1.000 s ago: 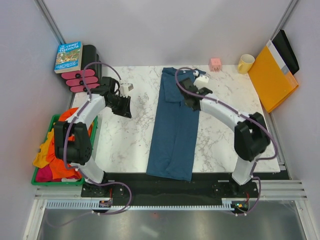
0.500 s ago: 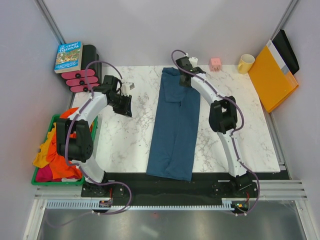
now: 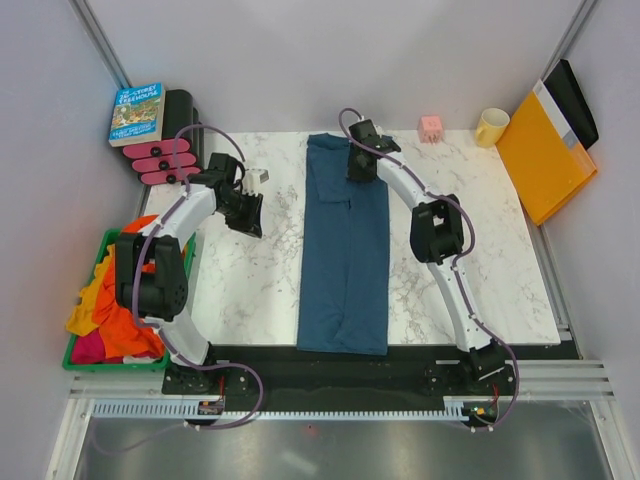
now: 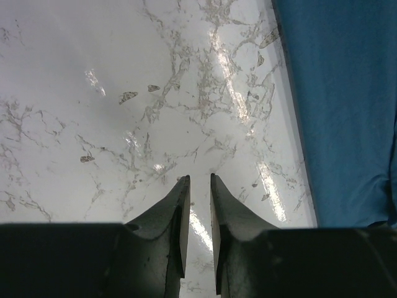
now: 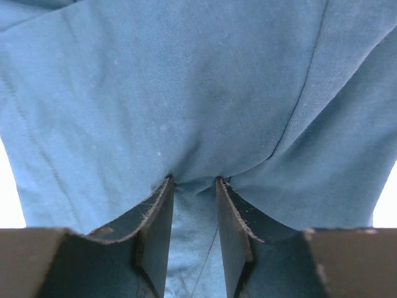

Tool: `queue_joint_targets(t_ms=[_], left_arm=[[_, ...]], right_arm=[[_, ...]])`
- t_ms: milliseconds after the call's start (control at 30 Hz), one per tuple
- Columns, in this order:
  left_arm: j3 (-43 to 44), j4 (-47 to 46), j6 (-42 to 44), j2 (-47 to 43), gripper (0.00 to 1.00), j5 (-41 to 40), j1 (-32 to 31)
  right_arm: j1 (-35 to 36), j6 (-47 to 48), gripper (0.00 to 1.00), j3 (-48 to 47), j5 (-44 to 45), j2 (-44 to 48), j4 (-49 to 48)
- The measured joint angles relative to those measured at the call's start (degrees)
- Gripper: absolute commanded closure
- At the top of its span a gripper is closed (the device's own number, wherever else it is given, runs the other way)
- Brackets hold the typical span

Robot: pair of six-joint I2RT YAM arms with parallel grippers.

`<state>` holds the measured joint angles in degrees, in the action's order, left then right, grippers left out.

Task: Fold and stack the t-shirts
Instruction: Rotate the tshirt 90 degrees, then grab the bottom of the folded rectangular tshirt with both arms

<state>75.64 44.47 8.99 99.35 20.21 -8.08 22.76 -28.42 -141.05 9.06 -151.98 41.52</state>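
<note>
The dark teal-blue t-shirt lies as a long narrow strip down the middle of the marble table. My right gripper is stretched to the shirt's far end and is part open, its tips down at the cloth, which shows between the fingers. My left gripper hangs over bare marble left of the shirt, fingers nearly together and empty; the shirt's edge shows at the right of the left wrist view. The orange, yellow and pink-red t-shirts are heaped in a green crate at the left.
A book and a pink rack stand at the far left corner. A pink cube and a yellow mug sit at the far edge. The orange-yellow folder leans at the right.
My right arm has stretched out to the shirt's far end and pulled that end to the left; the strip now lies straighter. The left gripper has barely moved.
</note>
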Motion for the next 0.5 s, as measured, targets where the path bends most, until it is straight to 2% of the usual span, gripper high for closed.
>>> queue_joint_targets(t_ms=[167, 233, 367, 433, 500], left_arm=[[-0.1, 0.0, 0.0, 0.8, 0.74, -0.7, 0.0], [-0.1, 0.0, 0.0, 0.9, 0.73, -0.9, 0.0], [-0.8, -0.4, 0.0, 0.1, 0.68, -0.6, 0.1], [-1.6, -0.4, 0.0, -1.7, 0.68, 0.1, 0.1], [-2.0, -0.4, 0.0, -4.0, 0.68, 1.4, 0.1]], right_arm=[[0.1, -0.2, 0.57, -1.9, -7.6, -1.6, -3.4], [0.2, -0.3, 0.55, 0.3, -8.1, -0.9, -5.7], [0.7, -2.3, 0.49, 20.5, -6.1, 10.4, -15.6], [1.1, -3.4, 0.48, 28.3, -4.7, 16.8, -15.7], [1.6, -3.8, 0.48, 32.0, -3.0, 21.6, -15.8]])
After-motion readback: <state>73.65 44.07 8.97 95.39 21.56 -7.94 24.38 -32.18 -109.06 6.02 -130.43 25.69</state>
